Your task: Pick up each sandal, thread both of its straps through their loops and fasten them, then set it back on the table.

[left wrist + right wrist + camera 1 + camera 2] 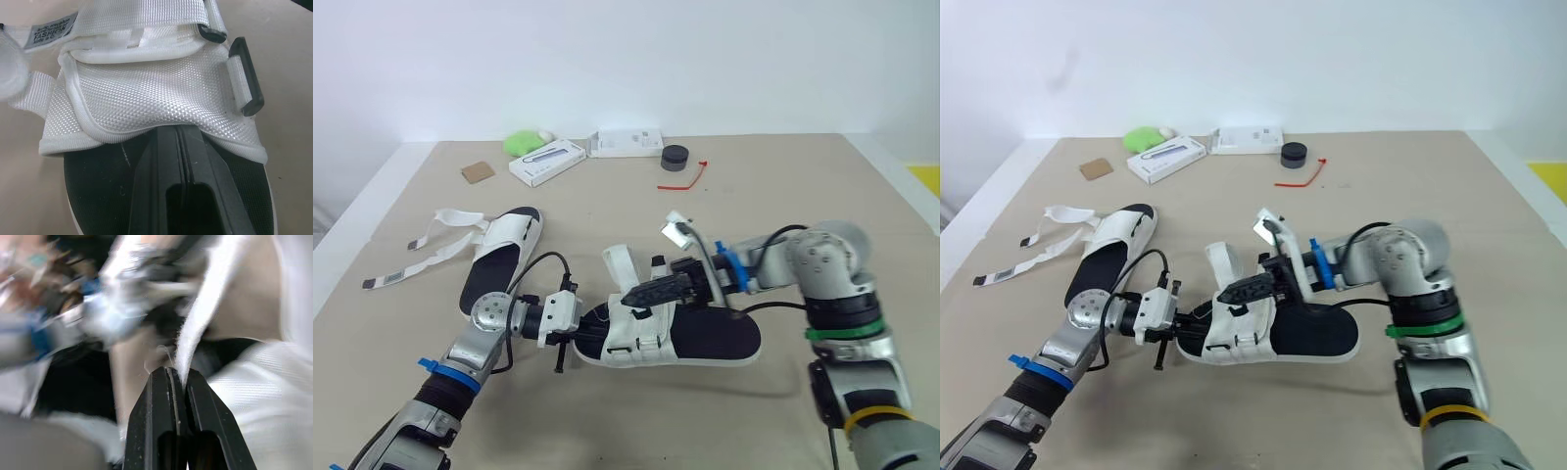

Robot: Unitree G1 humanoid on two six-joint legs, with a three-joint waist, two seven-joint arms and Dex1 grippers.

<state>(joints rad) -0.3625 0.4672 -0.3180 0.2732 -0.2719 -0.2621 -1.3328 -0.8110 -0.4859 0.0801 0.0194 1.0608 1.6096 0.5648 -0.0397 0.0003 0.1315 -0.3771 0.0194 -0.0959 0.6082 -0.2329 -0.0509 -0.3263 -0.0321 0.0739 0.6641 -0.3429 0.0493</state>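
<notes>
Centrally on the beige counter (754, 196) lies a white-mesh, black-soled sandal (705, 338). The left jaws sit together on its footbed (98, 196); the right jaws clamp its white woven strap (205, 313).

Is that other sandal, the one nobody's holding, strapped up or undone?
Undone: the left sandal's two straps lie spread out flat on the table.

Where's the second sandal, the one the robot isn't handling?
The second sandal lies on the table on the robot's left, beyond the left gripper and the held sandal, loose straps trailing leftward.
</notes>
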